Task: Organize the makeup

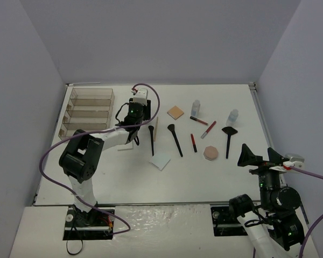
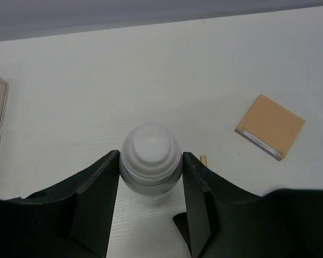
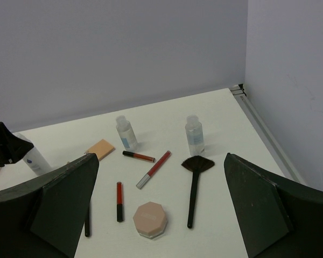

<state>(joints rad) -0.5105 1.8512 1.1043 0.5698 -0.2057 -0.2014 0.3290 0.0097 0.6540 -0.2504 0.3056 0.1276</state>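
My left gripper (image 2: pixel 151 177) is shut on a small white-capped bottle (image 2: pixel 151 156), one finger pressing each side; the bottle stands on the table. In the top view this gripper (image 1: pixel 137 115) is right of the organizer and hides the bottle. A tan square compact (image 2: pixel 271 126) lies to its right. My right gripper (image 3: pixel 160 161) is open and empty, raised at the near right (image 1: pixel 257 156). Below it lie a pink compact (image 3: pixel 149 219), a fan brush (image 3: pixel 194 185), red lip tubes (image 3: pixel 154 169) and two clear bottles (image 3: pixel 194 134).
The smoky tiered organizer (image 1: pixel 86 112) stands at the far left. Two black brushes (image 1: pixel 175 138), a wooden stick (image 1: pixel 156 129) and white pads (image 1: pixel 160 160) lie mid-table. Walls close in the back and both sides.
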